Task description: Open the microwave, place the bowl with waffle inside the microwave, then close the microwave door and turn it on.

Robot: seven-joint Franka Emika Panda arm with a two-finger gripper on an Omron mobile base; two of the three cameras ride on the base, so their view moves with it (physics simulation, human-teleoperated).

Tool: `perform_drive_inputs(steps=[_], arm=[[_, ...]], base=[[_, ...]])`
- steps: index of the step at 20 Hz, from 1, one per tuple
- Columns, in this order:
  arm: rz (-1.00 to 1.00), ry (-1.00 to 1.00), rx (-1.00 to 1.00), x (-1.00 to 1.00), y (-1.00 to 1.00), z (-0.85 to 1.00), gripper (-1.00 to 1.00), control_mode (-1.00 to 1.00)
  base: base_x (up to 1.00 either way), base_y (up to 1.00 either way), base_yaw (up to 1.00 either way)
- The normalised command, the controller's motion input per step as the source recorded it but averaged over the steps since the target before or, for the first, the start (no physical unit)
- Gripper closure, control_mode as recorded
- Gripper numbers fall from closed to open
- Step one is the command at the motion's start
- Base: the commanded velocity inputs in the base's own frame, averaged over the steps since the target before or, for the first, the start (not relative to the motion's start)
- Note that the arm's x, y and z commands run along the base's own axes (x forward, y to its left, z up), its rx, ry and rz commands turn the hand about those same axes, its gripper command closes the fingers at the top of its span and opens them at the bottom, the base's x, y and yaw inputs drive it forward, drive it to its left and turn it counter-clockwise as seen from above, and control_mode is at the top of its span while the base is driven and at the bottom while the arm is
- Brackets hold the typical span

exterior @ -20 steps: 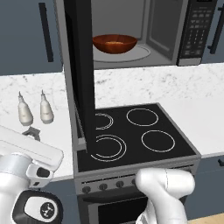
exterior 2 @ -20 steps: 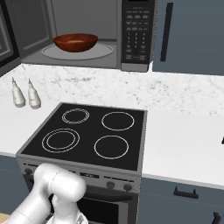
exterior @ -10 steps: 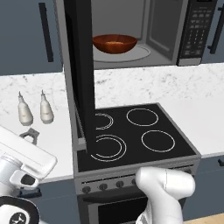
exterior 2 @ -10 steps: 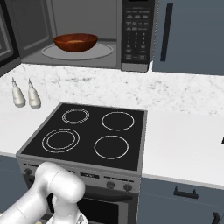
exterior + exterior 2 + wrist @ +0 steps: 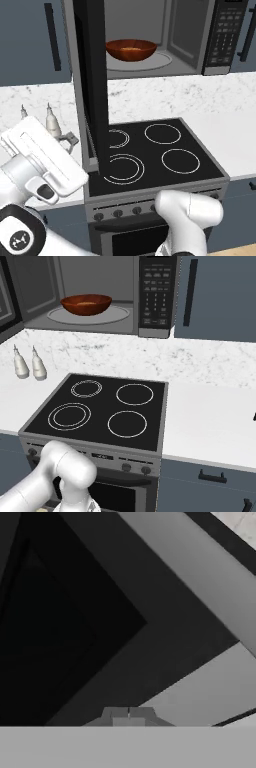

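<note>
The microwave (image 5: 220,35) (image 5: 155,296) stands open above the counter. Inside, on the turntable, sits the reddish-brown bowl (image 5: 131,50) (image 5: 86,304), and the tan waffle (image 5: 131,48) (image 5: 86,303) shows faintly in it. The microwave door (image 5: 92,90) (image 5: 6,303) is swung out to the left, edge-on over the stove. My gripper (image 5: 71,142) is shut and holds nothing, just left of the door's outer face at its lower part. In the hand view the shut gripper (image 5: 129,714) points closely at the door's black window (image 5: 60,612) and grey frame (image 5: 200,577).
A black four-ring cooktop (image 5: 150,150) (image 5: 100,406) lies below the microwave. Two small white shakers (image 5: 27,363) (image 5: 50,122) stand on the marble counter at the left. Dark blue-grey cabinets (image 5: 220,296) flank the microwave. Bare counter (image 5: 210,406) runs to the right of the stove.
My hand has risen from low at the left and moved right, closer to the door's outer face. The door, the bowl and the waffle have not moved.
</note>
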Motion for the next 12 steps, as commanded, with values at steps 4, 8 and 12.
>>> perform_drive_inputs(steps=[4,8,12], arm=[[-0.21,-0.01,0.0,-0.44,-1.0,0.12,1.0,-1.0],[-0.16,0.0,0.0,-0.25,-1.0,0.19,1.0,-1.0],[-0.11,0.02,0.0,0.0,-1.0,0.25,1.0,-1.0]], base=[[0.0,0.0,0.0],[0.0,0.0,0.0],[0.0,0.0,0.0]])
